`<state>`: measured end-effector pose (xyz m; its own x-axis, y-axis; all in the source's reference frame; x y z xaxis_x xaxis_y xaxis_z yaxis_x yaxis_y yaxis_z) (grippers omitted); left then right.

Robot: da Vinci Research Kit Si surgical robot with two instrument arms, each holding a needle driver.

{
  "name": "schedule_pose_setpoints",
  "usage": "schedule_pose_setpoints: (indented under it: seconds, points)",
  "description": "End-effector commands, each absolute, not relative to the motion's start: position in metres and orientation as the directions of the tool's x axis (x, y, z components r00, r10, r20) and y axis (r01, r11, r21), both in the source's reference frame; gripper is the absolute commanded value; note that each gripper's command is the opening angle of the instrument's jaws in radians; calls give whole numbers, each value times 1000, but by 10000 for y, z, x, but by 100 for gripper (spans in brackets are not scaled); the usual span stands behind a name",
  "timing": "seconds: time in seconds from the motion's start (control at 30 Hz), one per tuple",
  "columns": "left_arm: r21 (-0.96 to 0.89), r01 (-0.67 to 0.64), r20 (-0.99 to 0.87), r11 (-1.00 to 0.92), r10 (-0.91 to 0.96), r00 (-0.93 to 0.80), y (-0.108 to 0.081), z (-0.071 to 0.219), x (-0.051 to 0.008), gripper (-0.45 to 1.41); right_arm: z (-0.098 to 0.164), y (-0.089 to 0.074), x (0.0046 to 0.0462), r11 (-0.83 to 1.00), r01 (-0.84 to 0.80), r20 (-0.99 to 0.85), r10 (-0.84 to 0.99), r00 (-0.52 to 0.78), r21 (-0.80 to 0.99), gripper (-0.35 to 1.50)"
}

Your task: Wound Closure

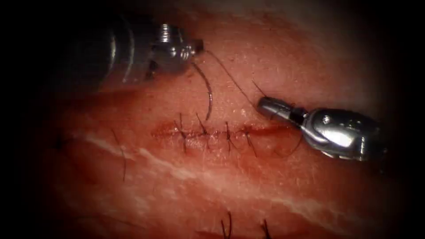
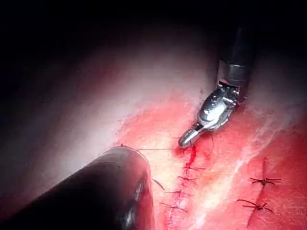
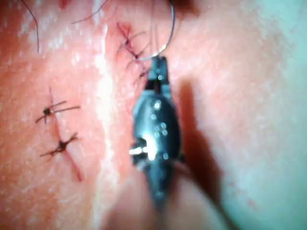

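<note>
Left gripper (image 1: 197, 45), closed on the needle's (image 1: 207, 90) upper end; needle hangs free above the cut (image 1: 221, 131), curving down. Thread (image 1: 230, 77) runs rightward to the right gripper (image 1: 264, 105), closed on it.

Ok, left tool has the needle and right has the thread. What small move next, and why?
Probably have the right tool release the thread. The thread runs straight from there to the left tool, which holds the needle by its thread end, seemingly clear of the tissue. The right end of the cut looks unclosed.
</note>
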<state>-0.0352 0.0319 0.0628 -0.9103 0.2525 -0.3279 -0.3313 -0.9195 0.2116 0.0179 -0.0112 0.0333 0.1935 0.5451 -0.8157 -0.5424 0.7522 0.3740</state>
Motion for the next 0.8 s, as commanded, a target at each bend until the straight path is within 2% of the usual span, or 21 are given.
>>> schedule_pose_setpoints:
  seconds: [0.03, 0.27, 0.57, 0.8]
  points:
    - [212, -334, -329, -919, 255, -909, 318, 636, -359, -45, 340, -129, 179, 755, -539, -815, 545, 198, 374, -35]
    - [223, -390, -322, -893, 311, -894, 411, 666, -365, -45, 348, -153, 178, 768, -538, -832, 517, 202, 346, -35]
    - [241, -387, -304, -890, 309, -901, 444, 699, -389, -45, 348, -198, 168, 779, -539, -846, 491, 208, 320, -35]
    - [250, -366, -296, -897, 289, -910, 475, 727, -378, -45, 334, -216, 167, 785, -534, -850, 482, 211, 312, -35]
